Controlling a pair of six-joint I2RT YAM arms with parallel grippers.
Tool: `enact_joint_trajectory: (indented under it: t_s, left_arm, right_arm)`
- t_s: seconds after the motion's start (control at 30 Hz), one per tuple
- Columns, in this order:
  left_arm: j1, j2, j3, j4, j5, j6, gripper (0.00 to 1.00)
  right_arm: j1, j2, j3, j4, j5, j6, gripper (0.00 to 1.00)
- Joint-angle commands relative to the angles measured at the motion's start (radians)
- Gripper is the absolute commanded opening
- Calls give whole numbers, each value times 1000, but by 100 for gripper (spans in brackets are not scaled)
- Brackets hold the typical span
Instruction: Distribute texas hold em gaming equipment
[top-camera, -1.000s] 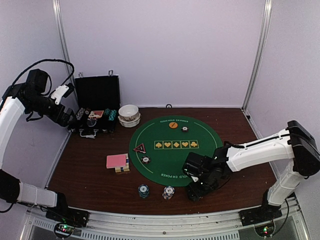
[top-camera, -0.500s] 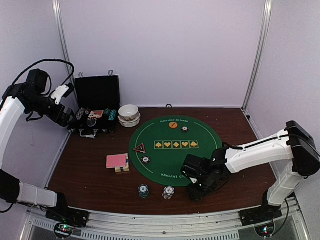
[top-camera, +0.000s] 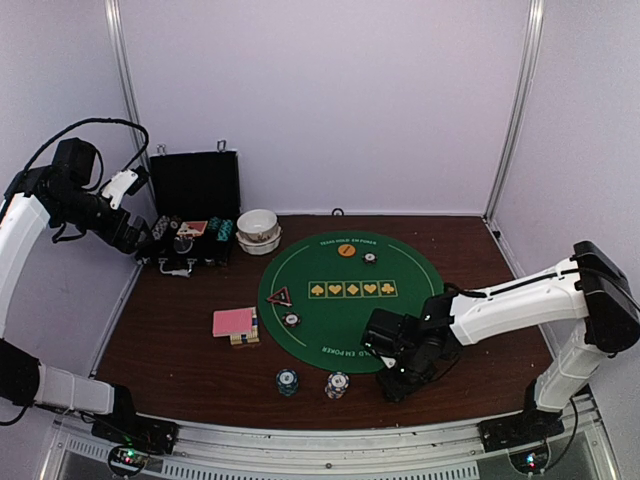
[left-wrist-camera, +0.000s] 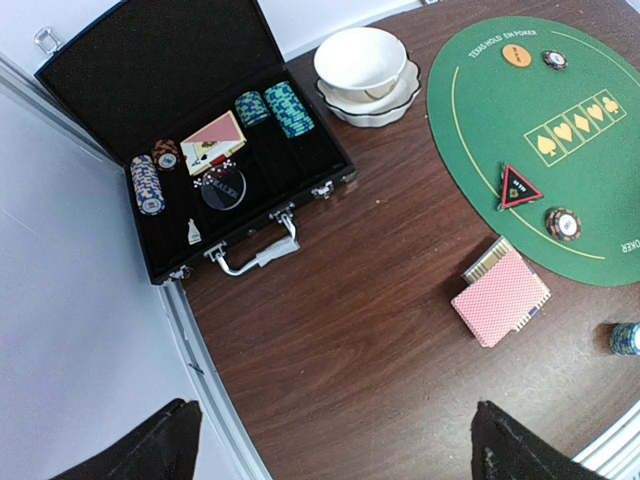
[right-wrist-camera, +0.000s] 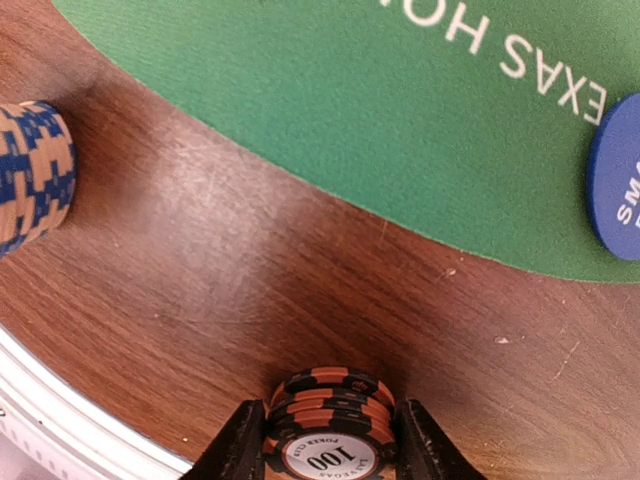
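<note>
REMOTE TABLE, NEAR EDGE: My right gripper (top-camera: 393, 378) sits low over the near edge, its fingers (right-wrist-camera: 243, 445) closed snugly on a short stack of brown chips (right-wrist-camera: 330, 415) whose top one reads 100. The stack is over bare wood just off the near rim of the green mat (right-wrist-camera: 350, 120). I cannot tell from the wrist view whether it touches the table.

The put-down turns on one relation. The blue-and-tan chip stack (right-wrist-camera: 30, 175) stands to the left of the held stack, apart from it, and the teal stack (top-camera: 288, 380) is further left again. The piles therefore run left to right along the near edge, and I judge the brown one belongs at the right end.

A blue marker button (right-wrist-camera: 618, 185) lies on the mat's near margin (its lettering is cut off). My left gripper (left-wrist-camera: 340, 448) hangs wide open and empty, high at the far left by the black case (left-wrist-camera: 215, 170). The right arm is plainly the nearer.
</note>
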Motion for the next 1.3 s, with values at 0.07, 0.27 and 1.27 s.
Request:
enact_joint_trajectory:
  t_s: [0.07, 0.27, 1.27]
  left_arm:
    - [8, -8, 13, 4, 9, 15, 97]
    - [7, -8, 17, 4, 16, 14, 97]
    - [7, -25, 18, 0, 8, 20, 98]
  right_arm:
    - [6, -45, 51, -62, 15, -24, 32]
    - [5, -74, 91, -133, 36, -40, 32]
    - [-501, 74, 119, 59, 130, -144, 25]
